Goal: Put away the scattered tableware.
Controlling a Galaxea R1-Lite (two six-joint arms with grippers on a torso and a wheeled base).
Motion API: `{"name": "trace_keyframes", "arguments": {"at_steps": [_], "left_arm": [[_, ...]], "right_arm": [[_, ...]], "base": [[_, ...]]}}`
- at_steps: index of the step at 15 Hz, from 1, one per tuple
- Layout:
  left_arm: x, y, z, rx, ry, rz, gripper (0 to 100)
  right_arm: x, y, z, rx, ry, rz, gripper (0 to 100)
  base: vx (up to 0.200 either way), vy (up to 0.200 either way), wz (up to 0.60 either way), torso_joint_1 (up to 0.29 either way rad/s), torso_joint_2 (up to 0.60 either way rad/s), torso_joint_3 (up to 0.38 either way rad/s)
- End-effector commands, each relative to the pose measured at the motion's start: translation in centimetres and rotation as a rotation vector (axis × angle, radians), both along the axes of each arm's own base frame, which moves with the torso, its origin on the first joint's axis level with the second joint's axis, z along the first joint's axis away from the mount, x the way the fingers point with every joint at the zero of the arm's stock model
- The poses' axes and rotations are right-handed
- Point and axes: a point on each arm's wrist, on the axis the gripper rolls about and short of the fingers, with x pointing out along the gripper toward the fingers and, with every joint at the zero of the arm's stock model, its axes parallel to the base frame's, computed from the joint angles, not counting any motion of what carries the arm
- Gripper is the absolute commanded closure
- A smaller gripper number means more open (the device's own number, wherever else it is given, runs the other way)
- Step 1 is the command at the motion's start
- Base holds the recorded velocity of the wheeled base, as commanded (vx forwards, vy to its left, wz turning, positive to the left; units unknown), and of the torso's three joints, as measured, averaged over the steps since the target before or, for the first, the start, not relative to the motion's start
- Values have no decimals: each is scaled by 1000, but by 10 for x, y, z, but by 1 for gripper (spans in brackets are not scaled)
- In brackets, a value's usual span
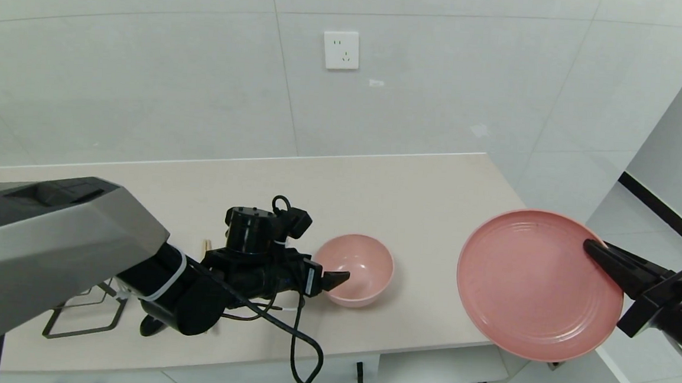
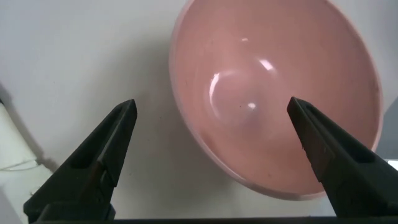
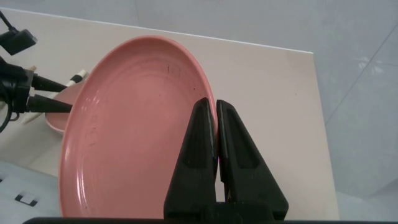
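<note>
beside the counter [image 1: 388,188], right fingers [image 3: 202,146] pinch a ridged pink plate [image 1: 524,285]; left fingers [image 2: 102,152] apart.

Silver-grey left arm [image 1: 47,244], black wrist [image 1: 254,233], looped cable [image 1: 302,355], pointed black jaws.

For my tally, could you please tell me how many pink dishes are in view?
2. A pink bowl sits on the counter at the open jaws of the left gripper; a pink plate is held aloft by the right gripper. The left arm may hide others.
</note>
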Motion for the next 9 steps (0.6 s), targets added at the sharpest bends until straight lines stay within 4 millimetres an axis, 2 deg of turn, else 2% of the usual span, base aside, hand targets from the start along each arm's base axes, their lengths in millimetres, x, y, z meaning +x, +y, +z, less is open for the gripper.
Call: {"name": "trace_keyframes", "arguments": {"at_steps": [1, 5, 6, 8, 9], "left_arm": [[-3, 1, -5, 2, 8, -1, 0], [-8, 1, -13, 9, 23, -7, 0], [-10, 0, -14, 11, 31, -11, 100], [-12, 1, -17, 15, 39, -11, 100], [-13, 1, -12, 5, 8, -11, 100]], "right_arm": [[0, 0, 2, 1, -7, 1, 100], [0, 0, 2, 2, -10, 1, 100], [0, 0, 2, 2, -10, 1, 100], [0, 0, 2, 2, -10, 1, 100], [0, 0, 2, 2, -10, 1, 100]], "base": [[0, 0, 0, 0, 0, 0], [0, 0, 0, 0, 0, 0], [0, 0, 0, 0, 0, 0], [0, 0, 0, 0, 0, 0], [0, 0, 0, 0, 0, 0]]}}
